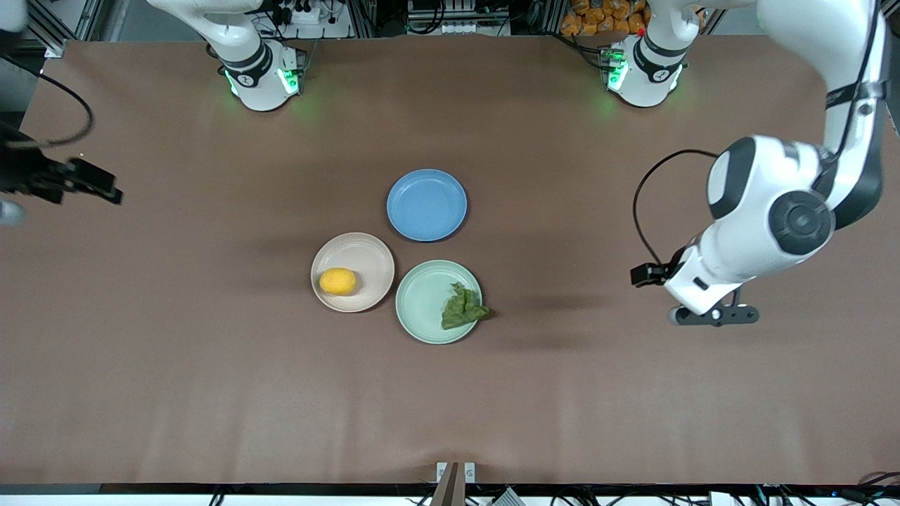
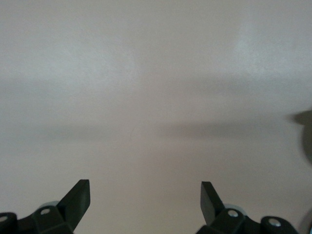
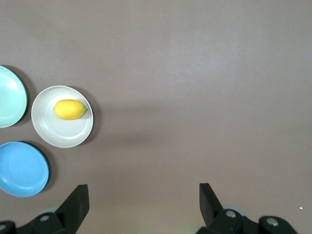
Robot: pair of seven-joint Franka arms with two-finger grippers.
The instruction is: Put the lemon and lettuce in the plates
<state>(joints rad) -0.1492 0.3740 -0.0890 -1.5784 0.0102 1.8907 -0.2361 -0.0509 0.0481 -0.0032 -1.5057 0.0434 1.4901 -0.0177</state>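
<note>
The right gripper [image 1: 91,184] hangs over bare table [image 1: 176,365] at the right arm's end, well apart from the plates; in the right wrist view its two fingers [image 3: 75,207] stand wide apart with nothing between them, only brown tabletop showing in the gap. Toward the middle of the table sits the beige-pink plate [image 1: 365,254], and the lemon [image 1: 337,281] lies inside it, off-centre toward the right arm's end and a little nearer the front camera than the plate's middle. The lemon's long axis runs roughly along the table's length, from one arm's end toward the other; the right wrist view shows it resting on the plate's floor [image 3: 70,109] with a small greenish tip at one end. Just beside this plate, toward the left arm's end and slightly nearer the front camera, is the mint green plate [image 1: 422,299]. The lettuce [image 1: 462,308] lies on its rim at the side toward the left arm, a crumpled leaf with a ragged edge hanging just over the rim onto the table. A blue plate [image 1: 427,204] sits empty, farther from the front camera than the other two and close to both. The left gripper [image 1: 714,315] hovers over bare table at the left arm's end, well apart from the plates; its fingers [image 2: 78,200] are spread wide and grasp nothing.
</note>
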